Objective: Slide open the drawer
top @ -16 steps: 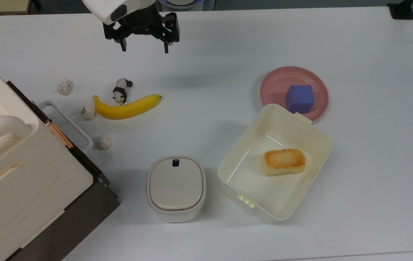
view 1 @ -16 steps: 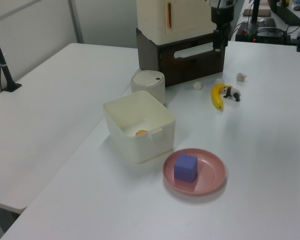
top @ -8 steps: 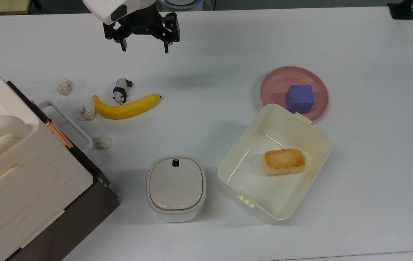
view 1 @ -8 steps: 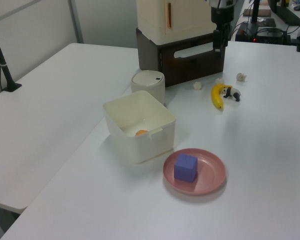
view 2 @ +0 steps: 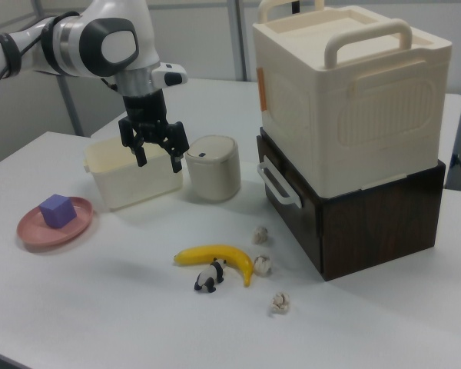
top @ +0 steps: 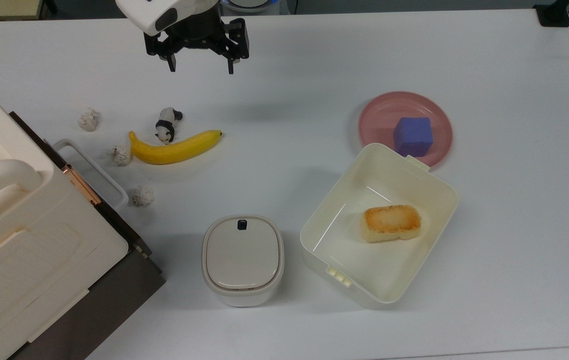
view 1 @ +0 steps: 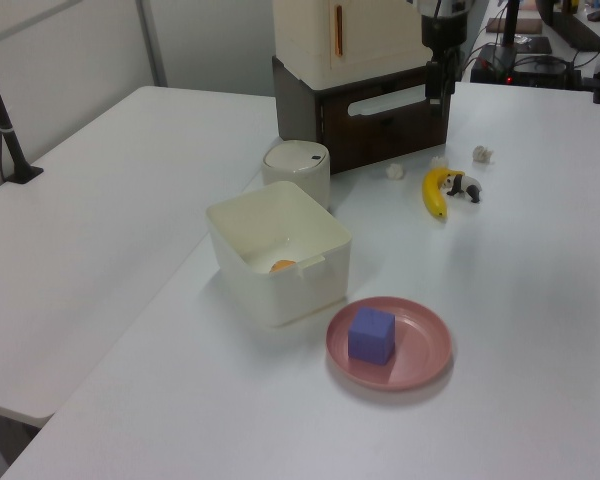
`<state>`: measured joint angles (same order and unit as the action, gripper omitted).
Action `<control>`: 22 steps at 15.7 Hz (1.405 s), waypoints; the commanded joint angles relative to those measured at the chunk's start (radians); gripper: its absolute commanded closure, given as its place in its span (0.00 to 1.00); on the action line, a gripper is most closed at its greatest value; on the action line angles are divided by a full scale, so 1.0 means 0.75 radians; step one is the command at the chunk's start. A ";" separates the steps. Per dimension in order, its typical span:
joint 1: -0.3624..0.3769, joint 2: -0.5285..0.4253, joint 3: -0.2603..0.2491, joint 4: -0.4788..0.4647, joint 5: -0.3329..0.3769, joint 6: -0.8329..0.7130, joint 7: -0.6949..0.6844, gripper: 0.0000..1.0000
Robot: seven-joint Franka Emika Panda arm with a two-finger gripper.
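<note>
The white table [top: 314, 75] is loaded mostly along the top view's left and centre. At nine o'clock in the top view a cream case [top: 9, 235] is stacked on a dark cabinet [view 2: 369, 223], so the drawer [view 2: 286, 201] beneath it is pinned under that weight and can only be drawn out sideways. The drawer is seen shut, flush with the cabinet front, its white loop handle [top: 92, 170] jutting toward the table's middle at about eight o'clock.

At five o'clock an open cream box [top: 379, 225] holds a piece of toast [top: 390, 223]; a pink plate [top: 434, 112] at three o'clock carries a purple cube [top: 413, 136]. A lidded cream pot [top: 242, 259] stands at six o'clock.

The gripper [top: 199, 62] hangs at twelve o'clock, well apart from the handle, its fingers spread wide and nothing held, probably so the loop can be entered. The approach is judged not yet begun.

A banana [top: 174, 147], a toy panda [top: 167, 125] and three small crumpled balls [top: 143, 195] lie between gripper and handle, and would need to be passed over.
</note>
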<state>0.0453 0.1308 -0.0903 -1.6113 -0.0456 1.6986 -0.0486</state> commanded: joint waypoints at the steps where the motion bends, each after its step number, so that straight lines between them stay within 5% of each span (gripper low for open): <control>1: 0.017 -0.007 -0.004 0.003 -0.001 -0.044 0.010 0.00; 8: 0.009 -0.015 -0.004 0.003 -0.001 -0.044 -0.102 0.00; 18: -0.066 -0.039 -0.019 0.005 -0.052 -0.023 -0.937 0.00; 22: -0.105 -0.068 -0.021 0.005 -0.052 0.026 -1.034 0.00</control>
<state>-0.0255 0.1129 -0.1048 -1.5985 -0.0712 1.6992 -0.7704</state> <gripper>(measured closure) 0.000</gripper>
